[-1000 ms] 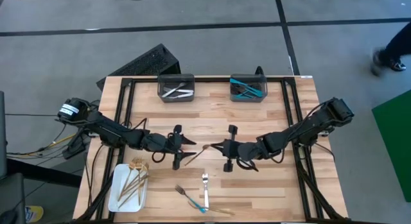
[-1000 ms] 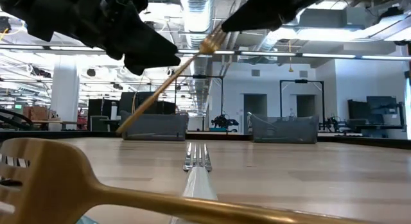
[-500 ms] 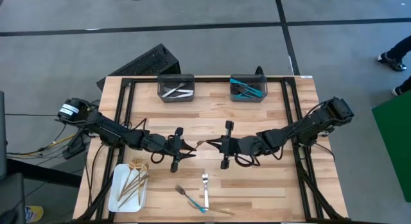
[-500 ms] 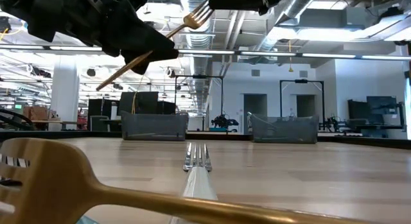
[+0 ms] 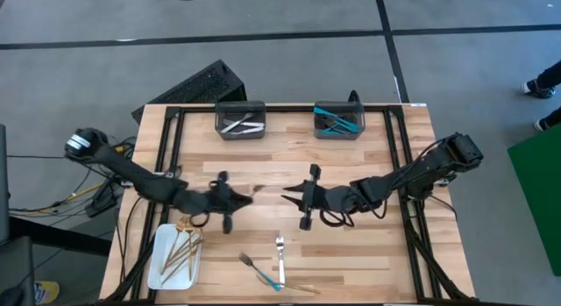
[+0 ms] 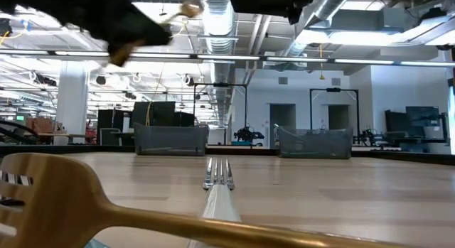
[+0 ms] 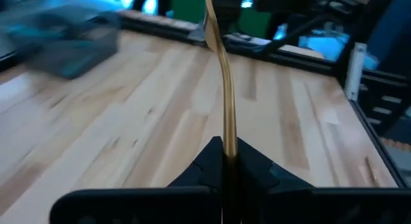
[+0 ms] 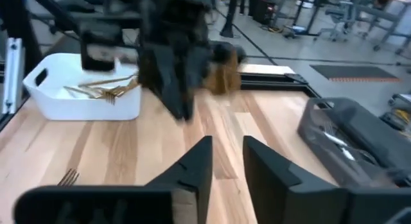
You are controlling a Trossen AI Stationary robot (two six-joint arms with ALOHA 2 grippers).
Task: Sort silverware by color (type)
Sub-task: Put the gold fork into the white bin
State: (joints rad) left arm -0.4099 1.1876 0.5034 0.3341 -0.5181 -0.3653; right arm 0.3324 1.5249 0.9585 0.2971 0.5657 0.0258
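Gripping a gold fork (image 7: 225,102) by its handle in the left fingers (image 7: 224,161), clamped tight, above mid-tabletop (image 5: 368,253) with the white tray (image 5: 163,264) of gold forks just beside the arm. Right fingers (image 8: 226,161) standing parted and holding nothing, facing the left gripper (image 5: 230,199) across a gap. Risking a slip or swing of the long fork out of so thin a pinch, and a clatter onto the tray's rim rather than inside it. Risking, too, a brush between the two arms while so near. Blurring the left gripper in the high and low views, hiding the fork's tines. Lying loose near the front edge: a silver fork (image 5: 280,258), a blue-handled piece (image 5: 263,277) and a gold one, cut off in the low view.
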